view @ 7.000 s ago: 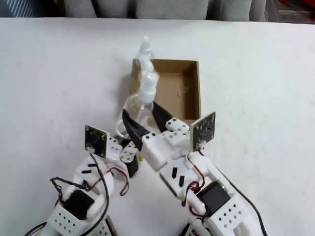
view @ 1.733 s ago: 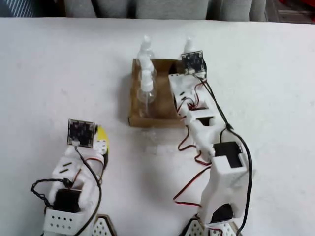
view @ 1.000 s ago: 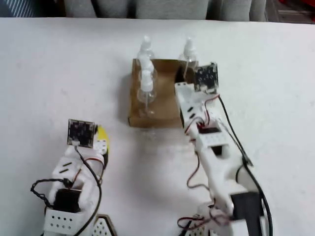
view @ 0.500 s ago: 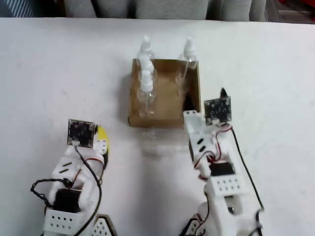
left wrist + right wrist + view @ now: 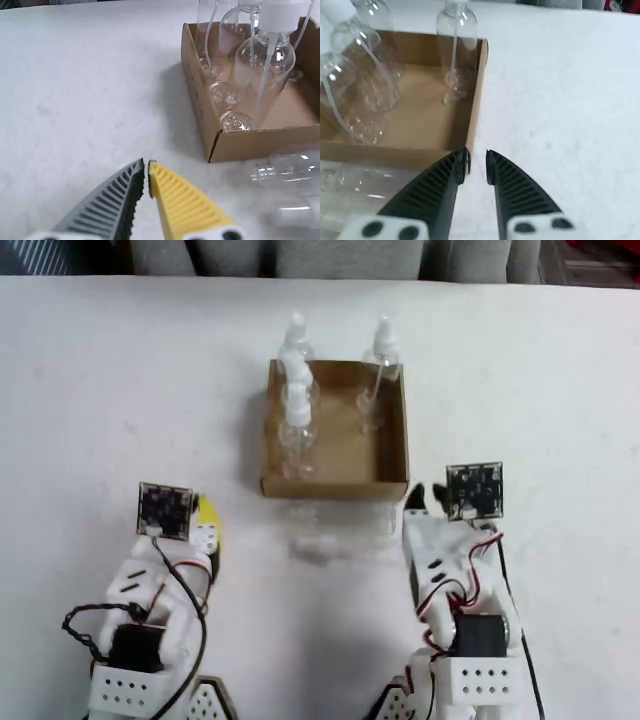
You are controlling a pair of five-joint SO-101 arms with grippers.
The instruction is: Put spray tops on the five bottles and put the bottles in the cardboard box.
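Note:
The cardboard box (image 5: pixel 335 486) stands mid-table. Three clear bottles with white spray tops (image 5: pixel 297 405) stand along one side of it, and a further one (image 5: pixel 378 365) stands in its far corner on the other side. Another clear bottle (image 5: pixel 335 530) lies on its side on the table just in front of the box; its neck (image 5: pixel 259 173) looks bare. My right gripper (image 5: pixel 476 161) hovers near the box's front corner, slightly open and empty. My left gripper (image 5: pixel 146 169), grey and yellow, is shut over bare table, well short of the box (image 5: pixel 197 95).
White tabletop stretches on both sides of the box and beyond it. Grey chair backs (image 5: pixel 330 258) line the far edge. Loose red and black wires (image 5: pixel 440 590) hang along the right arm.
My right arm has drawn back from over the box to the near side, leaving a spray-topped bottle standing in the far corner. The left arm has not moved.

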